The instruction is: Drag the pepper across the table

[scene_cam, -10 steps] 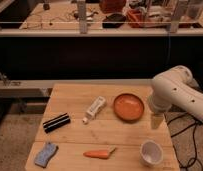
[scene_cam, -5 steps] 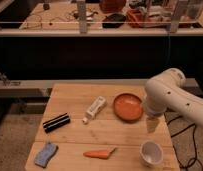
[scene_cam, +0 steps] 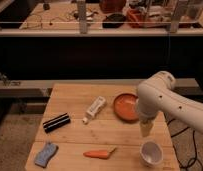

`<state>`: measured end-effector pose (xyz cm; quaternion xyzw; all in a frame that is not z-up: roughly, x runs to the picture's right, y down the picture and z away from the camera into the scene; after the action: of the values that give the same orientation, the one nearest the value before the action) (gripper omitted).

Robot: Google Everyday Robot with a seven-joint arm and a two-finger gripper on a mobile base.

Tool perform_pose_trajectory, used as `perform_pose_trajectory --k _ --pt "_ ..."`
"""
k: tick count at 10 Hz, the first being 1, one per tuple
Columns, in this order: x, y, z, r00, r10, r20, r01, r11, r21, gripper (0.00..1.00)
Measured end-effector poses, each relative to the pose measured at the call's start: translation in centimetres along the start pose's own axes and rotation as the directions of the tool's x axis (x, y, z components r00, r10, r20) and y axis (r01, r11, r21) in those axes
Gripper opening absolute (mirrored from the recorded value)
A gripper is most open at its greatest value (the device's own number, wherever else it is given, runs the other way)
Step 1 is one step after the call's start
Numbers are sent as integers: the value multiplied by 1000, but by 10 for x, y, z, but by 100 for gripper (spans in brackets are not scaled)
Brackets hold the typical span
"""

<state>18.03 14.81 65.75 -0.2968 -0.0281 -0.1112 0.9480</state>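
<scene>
The pepper (scene_cam: 99, 154) is a slim orange-red taper with a pale stem end pointing right, lying near the front edge of the light wooden table (scene_cam: 75, 97). My gripper (scene_cam: 146, 131) hangs from the white arm, pointing down above the table's right side. It is between the orange bowl and the white cup. It is open and empty, about a hand's width to the right of the pepper and behind it.
An orange bowl (scene_cam: 126, 106) sits behind the gripper and a white cup (scene_cam: 151, 152) just in front of it. A white tube (scene_cam: 95, 109), a black bar (scene_cam: 56, 122) and a blue sponge (scene_cam: 45, 154) lie to the left. A cluttered workbench (scene_cam: 95, 20) runs behind the table.
The arm has swung left and forward, bringing the gripper from the table's right edge to a spot in front of the bowl. The objects have not moved.
</scene>
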Motion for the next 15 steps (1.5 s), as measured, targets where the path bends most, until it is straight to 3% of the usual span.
perform_pose_trajectory --k 4,7,9,12,15 --pt "-43 5 4 993 -113 20 113 994 -11 80" --pt "-50 10 9 986 -165 40 165 986 -15 80" --pt "-76 9 12 969 -235 72 235 972 2 80" --pt "-90 15 15 949 -300 98 300 954 17 80" --pt "-109 18 22 937 -330 116 329 944 25 80"
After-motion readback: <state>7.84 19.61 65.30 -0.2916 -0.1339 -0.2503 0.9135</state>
